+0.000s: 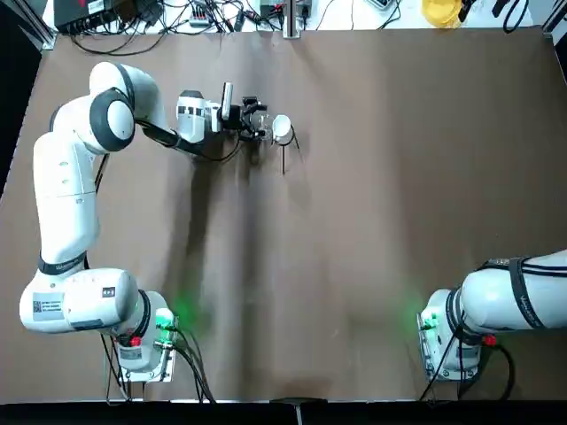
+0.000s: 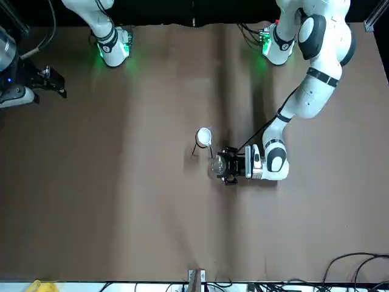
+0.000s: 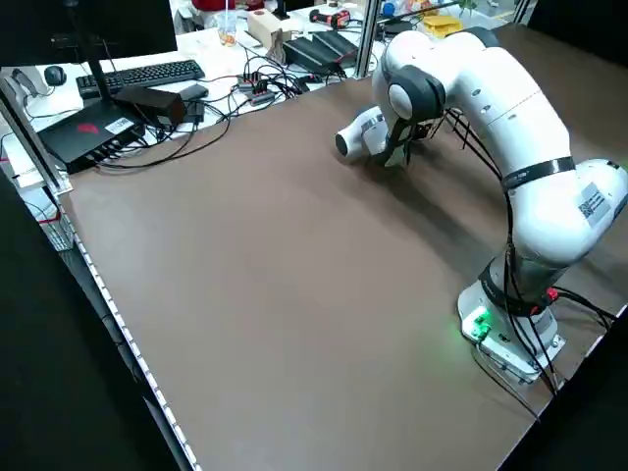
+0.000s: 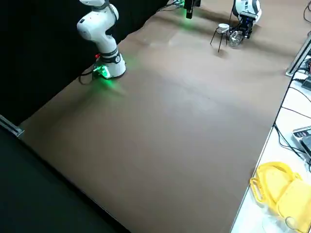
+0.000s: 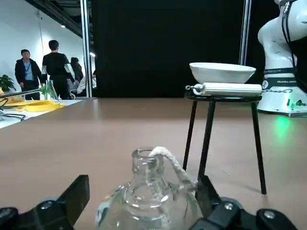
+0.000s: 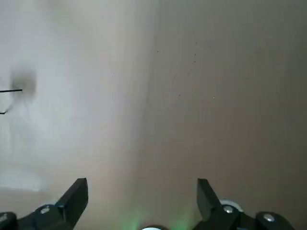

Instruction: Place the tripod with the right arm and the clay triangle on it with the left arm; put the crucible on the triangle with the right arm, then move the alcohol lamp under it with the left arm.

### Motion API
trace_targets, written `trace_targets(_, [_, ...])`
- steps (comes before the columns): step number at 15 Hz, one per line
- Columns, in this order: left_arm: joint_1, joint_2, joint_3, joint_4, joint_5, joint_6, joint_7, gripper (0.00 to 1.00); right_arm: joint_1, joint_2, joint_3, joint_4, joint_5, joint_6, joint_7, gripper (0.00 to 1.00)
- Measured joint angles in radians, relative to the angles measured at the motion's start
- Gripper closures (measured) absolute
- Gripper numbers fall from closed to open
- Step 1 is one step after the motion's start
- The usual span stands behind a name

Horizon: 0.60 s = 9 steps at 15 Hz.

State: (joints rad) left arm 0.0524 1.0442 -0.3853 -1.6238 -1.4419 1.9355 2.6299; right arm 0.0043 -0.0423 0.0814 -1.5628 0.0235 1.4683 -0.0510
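Fingers of left gripper gape around alcohol lamp; open right gripper hangs aside.

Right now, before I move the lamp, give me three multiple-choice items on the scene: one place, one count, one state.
1. Where is the crucible?
A) On the bare table
B) On the clay triangle
C) In the right gripper

2. How many legs has the tripod?
A) Three
B) Four
C) Five

3. How do the left gripper's fingers stand?
A) Shut together
B) Apart, the alcohol lamp between them

Key:
1 B: the left wrist view shows the cup above the white tube on the tripod's ring.
2 A: three black legs show there.
3 B: beside the tripod, a finger stands to each side of the glass.
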Motion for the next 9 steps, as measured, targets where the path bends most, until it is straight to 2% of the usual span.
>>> trace_targets(5, [0.013,-0.002,0.003,-0.01,0.011,0.0,0.0,0.01,-0.01,0.0,-0.001,-0.001,0.0,-0.014,0.0,0.0])
trace_targets(9, [0.066,-0.02,0.004,-0.038,0.063,-0.032,-0.004,0.01,-0.017,0.0,-0.001,-0.002,0.0,-0.015,0.0,0.0])
